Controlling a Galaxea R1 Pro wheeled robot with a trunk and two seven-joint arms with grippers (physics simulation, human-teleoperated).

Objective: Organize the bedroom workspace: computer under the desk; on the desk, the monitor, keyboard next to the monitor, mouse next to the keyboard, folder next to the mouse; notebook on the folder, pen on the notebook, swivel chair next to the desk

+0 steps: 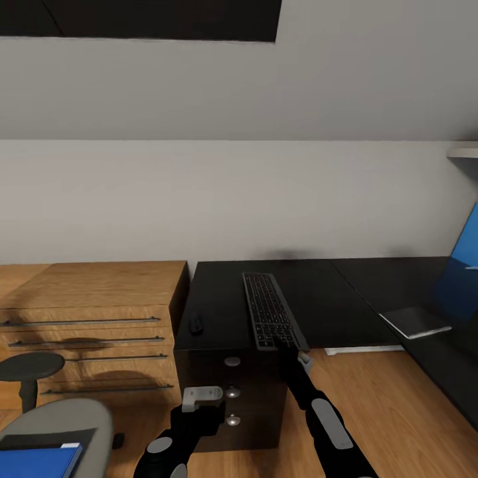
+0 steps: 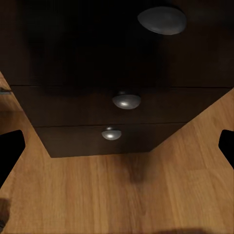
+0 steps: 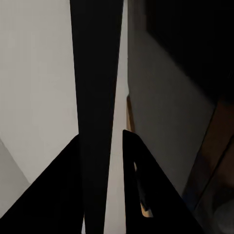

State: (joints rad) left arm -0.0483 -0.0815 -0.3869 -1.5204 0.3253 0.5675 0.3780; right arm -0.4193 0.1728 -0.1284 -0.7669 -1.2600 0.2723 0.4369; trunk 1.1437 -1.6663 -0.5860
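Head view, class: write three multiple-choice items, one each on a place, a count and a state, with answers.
1. The mouse lies on the desk: A left of the keyboard; B right of it; C on top of it.
2. Round knobs on the black drawer front: A one; B three; C five.
3. The right gripper is: A open above the keyboard; B shut on the keyboard's near end; C open beside the mouse.
Answers: A, it sits at the keyboard's left; B, three show stacked; B, fingers pinch its edge.

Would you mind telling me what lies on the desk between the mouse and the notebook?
In the head view, the keyboard lies between the mouse and the notebook on the desk, with the right gripper at its near end.
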